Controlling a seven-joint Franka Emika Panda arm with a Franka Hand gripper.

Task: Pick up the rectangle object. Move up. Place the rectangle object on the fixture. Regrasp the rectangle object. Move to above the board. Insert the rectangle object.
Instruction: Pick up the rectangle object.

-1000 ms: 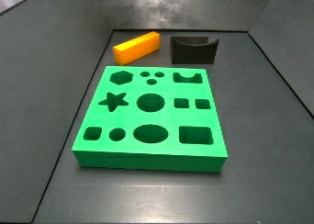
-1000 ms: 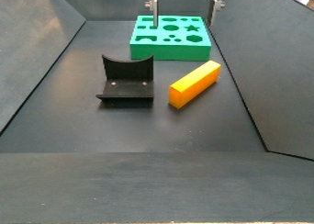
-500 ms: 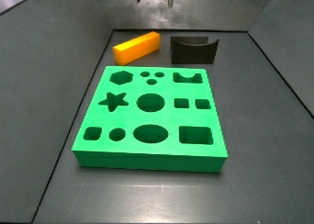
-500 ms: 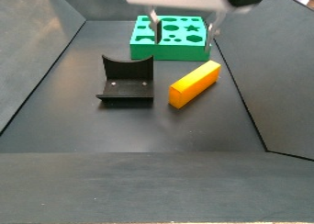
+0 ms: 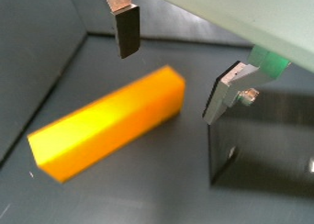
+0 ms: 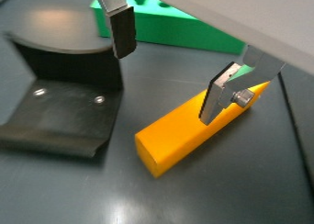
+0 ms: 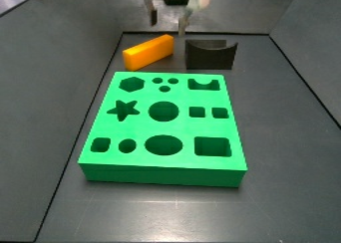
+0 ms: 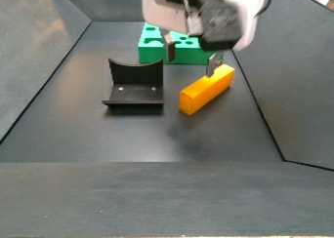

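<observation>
The orange-yellow rectangle object (image 7: 150, 51) lies flat on the dark floor, to one side of the fixture (image 7: 210, 54); it also shows as the rectangle object (image 8: 206, 89) and the rectangle object (image 5: 110, 127). My gripper (image 7: 176, 30) hangs open just above the block's end on the fixture's side, and nothing sits between the fingers (image 6: 120, 30). In both wrist views the gripper (image 5: 172, 67) and gripper (image 6: 172, 67) straddles empty air over the block (image 6: 185, 136). The dark fixture (image 6: 61, 99) stands empty. The green board (image 7: 167, 127) lies apart, its cut-outs unfilled.
Grey walls enclose the floor on all sides. The board (image 8: 156, 42) is partly hidden behind my gripper (image 8: 209, 57) in a side view. The fixture (image 8: 133, 86) stands close beside the block.
My gripper has come down from the top of the scene to just above the orange block. Block, fixture and board have not moved.
</observation>
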